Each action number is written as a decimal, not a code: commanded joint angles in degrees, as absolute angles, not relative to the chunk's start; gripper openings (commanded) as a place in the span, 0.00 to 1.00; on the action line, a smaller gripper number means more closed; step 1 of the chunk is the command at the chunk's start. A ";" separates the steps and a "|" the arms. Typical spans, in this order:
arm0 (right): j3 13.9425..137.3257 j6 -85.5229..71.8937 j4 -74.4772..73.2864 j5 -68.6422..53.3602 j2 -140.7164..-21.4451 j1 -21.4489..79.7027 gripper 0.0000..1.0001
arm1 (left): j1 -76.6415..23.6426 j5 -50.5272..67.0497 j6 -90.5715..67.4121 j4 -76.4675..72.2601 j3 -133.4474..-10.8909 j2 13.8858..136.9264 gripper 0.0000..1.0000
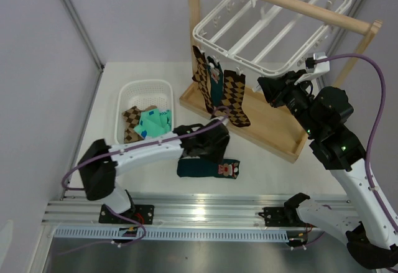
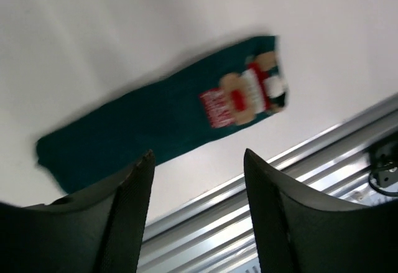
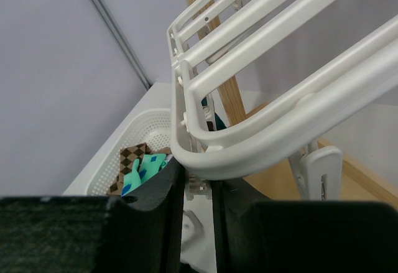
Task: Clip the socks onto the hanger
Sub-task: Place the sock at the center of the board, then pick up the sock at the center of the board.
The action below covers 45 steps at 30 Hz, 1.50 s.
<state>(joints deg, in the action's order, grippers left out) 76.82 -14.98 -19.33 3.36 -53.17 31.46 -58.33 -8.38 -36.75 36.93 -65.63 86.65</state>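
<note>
A dark teal sock (image 2: 155,120) with a white-red figure lies flat on the table. My left gripper (image 2: 199,155) hovers open just above its near edge; it also shows in the top view (image 1: 208,152) over that sock (image 1: 205,168). The white grid hanger (image 1: 198,33) hangs from the wooden rod. Two argyle socks (image 1: 235,96) and one teal sock (image 1: 215,83) are clipped to it. My right gripper (image 3: 199,183) is under the hanger's front rim (image 3: 261,142), shut on a dangling white clip (image 3: 200,189). It sits at the hanger's front right in the top view (image 1: 273,89).
A white mesh basket (image 1: 134,91) at the left holds argyle (image 1: 130,120) and mint (image 1: 154,122) socks. The wooden stand's tray base (image 1: 273,130) lies under the hanger. An aluminium rail (image 2: 261,198) runs along the table's near edge. Another clip (image 3: 317,167) hangs to the right.
</note>
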 commanded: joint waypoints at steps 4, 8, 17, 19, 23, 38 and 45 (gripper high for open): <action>76.81 -15.64 -21.71 0.70 -53.00 31.55 0.06 | -65.56 -9.05 -33.92 42.00 -84.61 102.81 0.53; 76.99 -15.56 -21.97 0.70 -52.74 31.55 0.06 | -66.18 -10.63 -35.41 45.44 -90.61 109.24 0.46; 76.90 -15.21 -22.32 0.62 -52.12 31.55 0.06 | -67.59 -11.07 -36.56 44.82 -94.47 115.83 0.42; 76.99 -15.12 -22.41 0.62 -52.29 31.55 0.06 | -67.94 -10.99 -36.56 44.91 -95.10 116.80 0.42; 76.73 -15.21 -22.32 0.62 -52.29 31.55 0.06 | -68.20 -11.34 -36.56 43.86 -95.19 118.12 0.41; 76.46 -15.47 -22.06 0.62 -52.47 31.55 0.06 | -68.20 -14.15 -36.74 44.47 -96.50 122.34 0.35; 76.20 -15.56 -21.89 0.70 -52.38 31.55 0.06 | -68.73 -14.06 -37.09 44.65 -96.15 122.69 0.32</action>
<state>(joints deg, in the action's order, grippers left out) 76.73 -15.00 -19.35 3.14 -52.82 31.35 -67.99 -13.28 -36.03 44.31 -94.26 121.73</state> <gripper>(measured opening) 0.220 0.335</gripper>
